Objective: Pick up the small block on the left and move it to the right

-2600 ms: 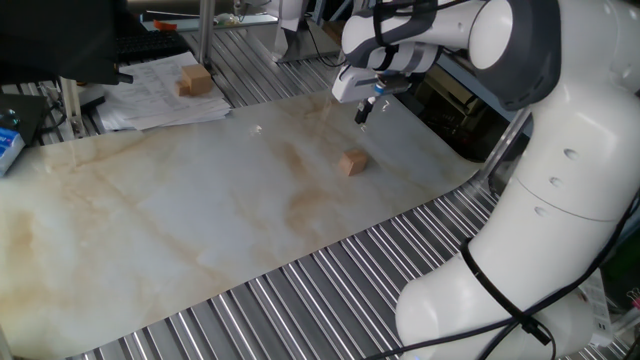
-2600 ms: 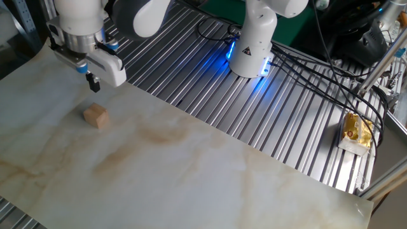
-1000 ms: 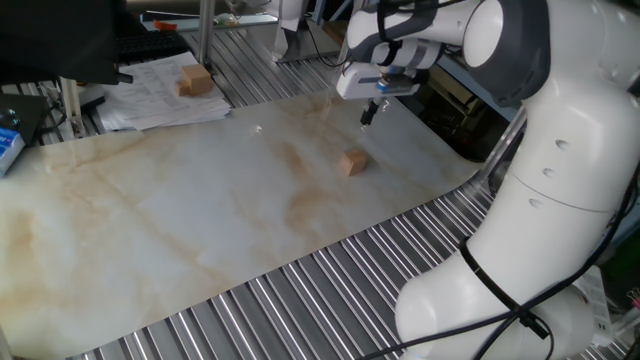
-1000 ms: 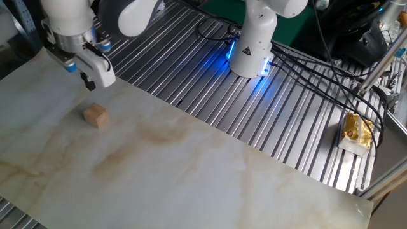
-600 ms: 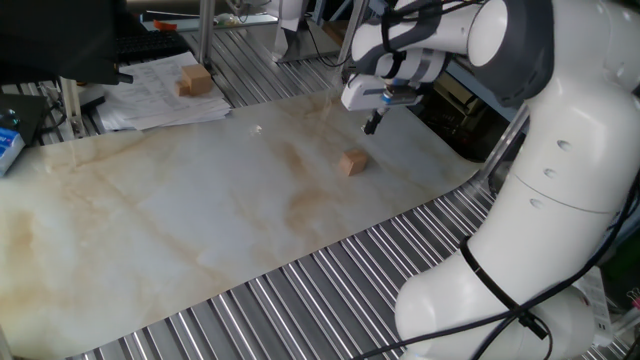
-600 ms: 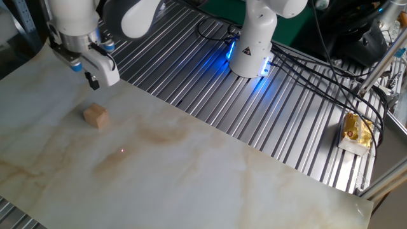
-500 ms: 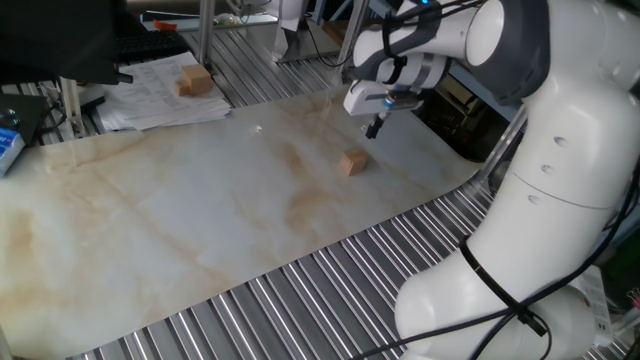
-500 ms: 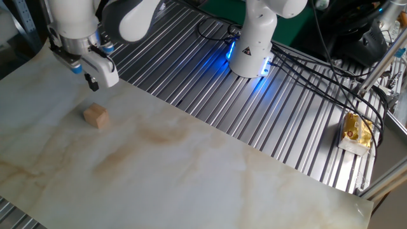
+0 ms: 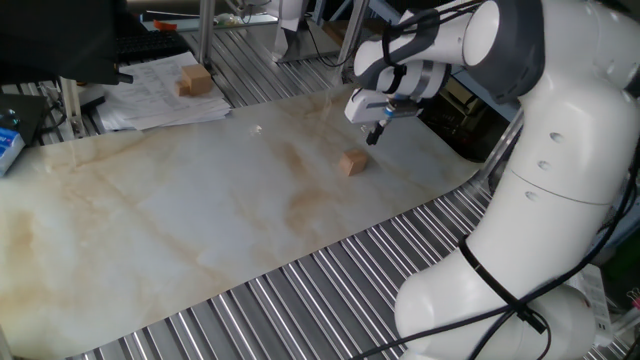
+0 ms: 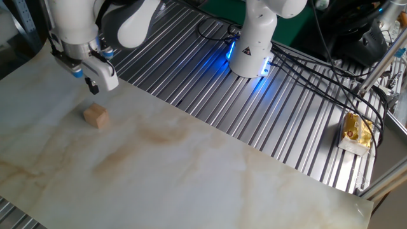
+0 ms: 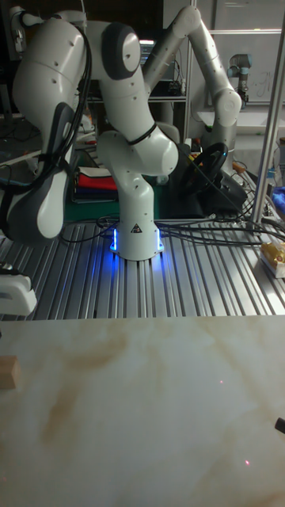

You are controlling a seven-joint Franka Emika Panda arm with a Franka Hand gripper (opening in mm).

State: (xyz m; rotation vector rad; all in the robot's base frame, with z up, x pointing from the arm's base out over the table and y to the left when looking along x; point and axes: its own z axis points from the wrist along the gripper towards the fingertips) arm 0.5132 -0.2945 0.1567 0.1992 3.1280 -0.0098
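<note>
The small block [image 9: 352,163] is a light-tan wooden cube lying on the marble-patterned board [image 9: 180,220], apart from everything else. It also shows in the other fixed view [image 10: 96,116] and at the left edge of the tall fixed view [image 11: 7,372]. My gripper [image 9: 374,135] hangs just above and slightly behind the small block, without touching it. Its dark fingertips read as one narrow tip, so it looks shut with nothing in it. In the other fixed view the gripper [image 10: 91,86] sits a little above and behind the cube.
A larger tan block [image 9: 195,80] rests on a stack of papers [image 9: 150,105] at the back left. A blue box [image 9: 8,145] is at the left edge. The robot base [image 10: 251,48] and cables stand on the ribbed metal table, with a yellow packet [image 10: 356,130] nearby.
The gripper has come down and moved closer to the small block. The block itself has not moved.
</note>
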